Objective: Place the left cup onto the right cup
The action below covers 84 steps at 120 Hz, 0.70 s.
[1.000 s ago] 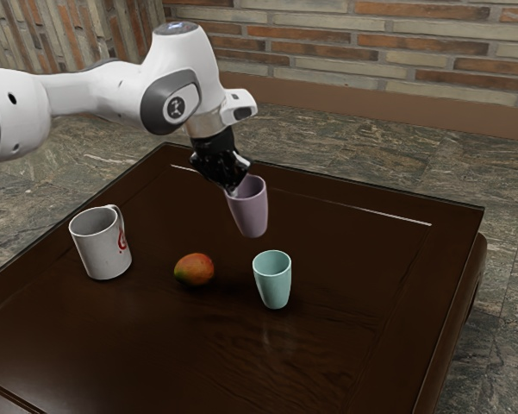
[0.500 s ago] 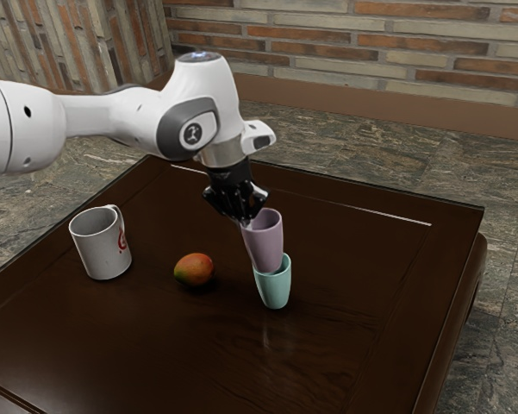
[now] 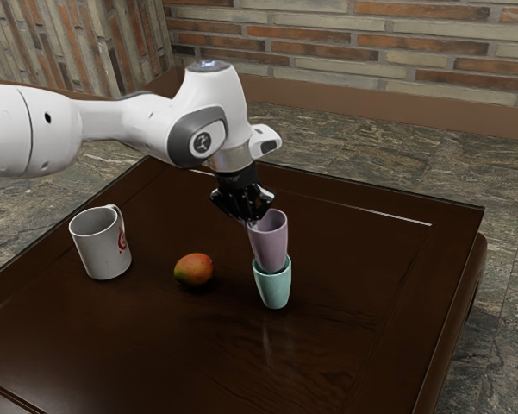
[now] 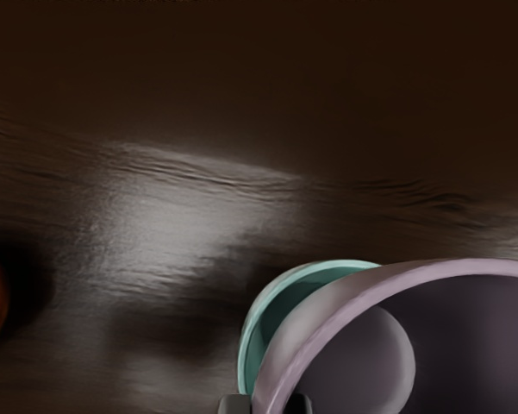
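Dark tbl (image 3: 371,285): tool (image 3: 252,214) grips purple cup (image 3: 270,243) inside teal cup (image 3: 273,289).

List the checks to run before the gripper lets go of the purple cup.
1. Base of the purple cup inside the teal cup: ok.
2. Full seating of the purple cup: cannot tell; most of it stands above the teal rim.
3. The teal cup upright on the table: ok.
4. The gripper shut on the purple cup's rim: ok.
5. The mango and the white mug apart from the stack: ok.
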Tool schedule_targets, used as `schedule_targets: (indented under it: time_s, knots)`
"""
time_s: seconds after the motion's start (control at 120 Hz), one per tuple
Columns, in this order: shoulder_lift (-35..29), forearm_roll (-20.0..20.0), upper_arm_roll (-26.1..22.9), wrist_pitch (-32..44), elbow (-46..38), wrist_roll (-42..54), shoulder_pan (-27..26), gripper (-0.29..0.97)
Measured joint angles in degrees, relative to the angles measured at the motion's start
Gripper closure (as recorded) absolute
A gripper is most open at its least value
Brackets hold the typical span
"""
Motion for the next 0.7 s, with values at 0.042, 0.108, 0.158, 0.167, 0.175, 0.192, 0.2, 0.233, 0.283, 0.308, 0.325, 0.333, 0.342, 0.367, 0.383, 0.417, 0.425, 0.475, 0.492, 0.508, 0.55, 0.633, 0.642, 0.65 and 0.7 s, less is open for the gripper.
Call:
schedule_targets:
  time_s: [0.042,0.108,0.158,0.167,0.175,0.192,0.2,0.233,0.283,0.308,0.325,0.333,0.342,0.367,0.383,0.417,0.425,0.475,0.492,0.508,0.55,0.633,0.642,0.65,0.7]
  knots:
    - [0.27,0.03,0.0,0.41,0.0,-0.05,0.04,0.78]
    - [0.33,-0.34,0.0,0.99,-0.07,-0.06,0.06,0.63]
    - [0.25,-0.5,0.01,1.32,-0.08,-0.07,0.06,0.52]
    - [0.23,-0.52,0.01,1.37,-0.08,-0.07,0.06,0.5]
    - [0.2,-0.54,0.01,1.42,-0.09,-0.07,0.06,0.48]
    - [0.16,-0.57,0.01,1.5,-0.09,-0.07,0.06,0.45]
    - [0.14,-0.58,0.01,1.54,-0.1,-0.07,0.06,0.43]
    - [-0.07,-0.63,0.01,1.68,-0.15,-0.07,0.06,0.37]
    - [-0.62,-0.59,0.05,1.79,-0.25,-0.06,0.01,0.29]
    - [-1.01,-0.53,0.17,1.77,-0.29,-0.05,-0.17,0.26]
    - [-1.29,-0.5,0.3,1.76,-0.31,-0.04,-0.28,0.24]
    - [-1.51,-0.48,0.37,1.74,-0.33,-0.03,-0.33,0.23]
    - [-1.72,-0.47,0.47,1.71,-0.33,-0.03,-0.38,0.22]
    - [-2.39,-0.49,1.04,1.57,-0.34,-0.02,-0.68,0.2]
    - [-2.78,-0.51,1.62,1.46,-0.34,-0.01,-0.98,0.18]
    - [-3.55,-0.41,2.39,1.09,-0.31,0.06,-1.33,0.15]
    - [-3.74,-0.38,2.57,1.0,-0.29,0.15,-1.42,0.15]
    - [-4.76,0.13,3.77,0.34,-0.08,1.24,-1.72,0.12]
    - [-5.17,0.46,4.18,-0.01,0.05,1.68,-1.76,0.11]
    - [-5.64,0.78,4.69,-0.38,0.14,2.16,-1.84,0.1]
    - [-6.74,1.42,6.41,-1.4,0.22,3.51,-1.98,0.08]
    - [-9.42,2.4,9.02,-3.57,-0.56,6.12,-1.28,0.06]
    - [-9.79,2.47,9.12,-3.82,-0.72,6.35,-1.19,0.05]
    - [-10.2,2.54,9.22,-4.07,-0.94,6.59,-1.11,0.05]
    - [-13.31,2.96,9.55,-5.48,-2.97,7.9,-0.73,0.04]
